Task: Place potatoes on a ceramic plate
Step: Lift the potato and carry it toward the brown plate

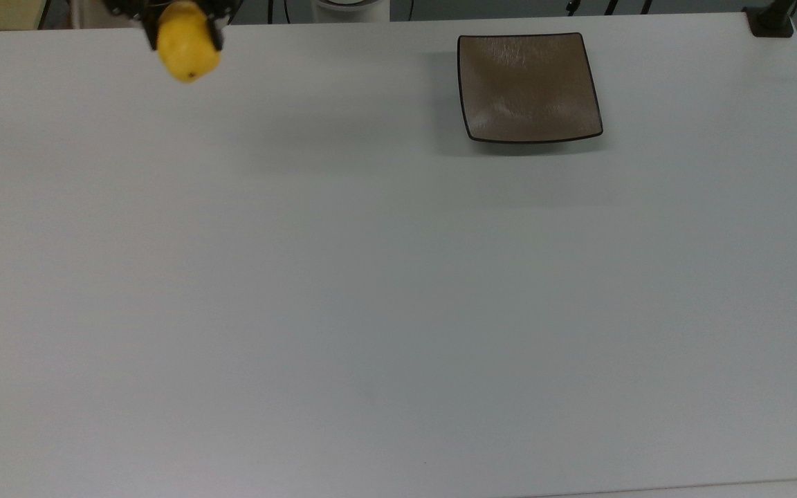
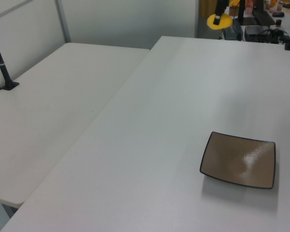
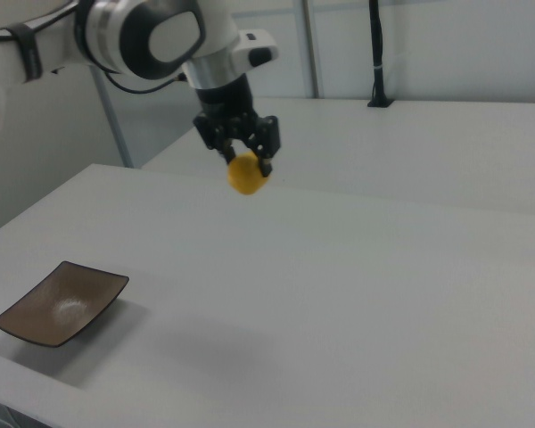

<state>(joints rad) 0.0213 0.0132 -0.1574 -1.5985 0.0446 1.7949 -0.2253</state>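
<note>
The claw (image 3: 245,159) is shut tight on the yellow potato (image 3: 247,175), with one black finger on each side of it. The potato hangs up in the air, well above the white counter (image 3: 357,285), and it does not touch anything but the claw. In the top view the potato (image 1: 187,41) is at the upper edge of the picture, toward the top view's left, and a tiny dark spot shows near its low end. The brown square plate (image 1: 528,87) sits flat on the counter (image 1: 371,290), far off toward the top view's right, with nothing on it. It is shiny, and it has a thin dark rim and round corners. In the left view the potato (image 2: 219,21) is at the far end of the counter, and the plate (image 2: 239,160) lies near the front, toward the left view's right. In the right view the plate (image 3: 61,302) is low at the right view's left, well apart from the potato. The white and black arm (image 3: 143,36) reaches in from the right view's upper left. A second white counter (image 2: 43,116) stands just beside the first one.
</note>
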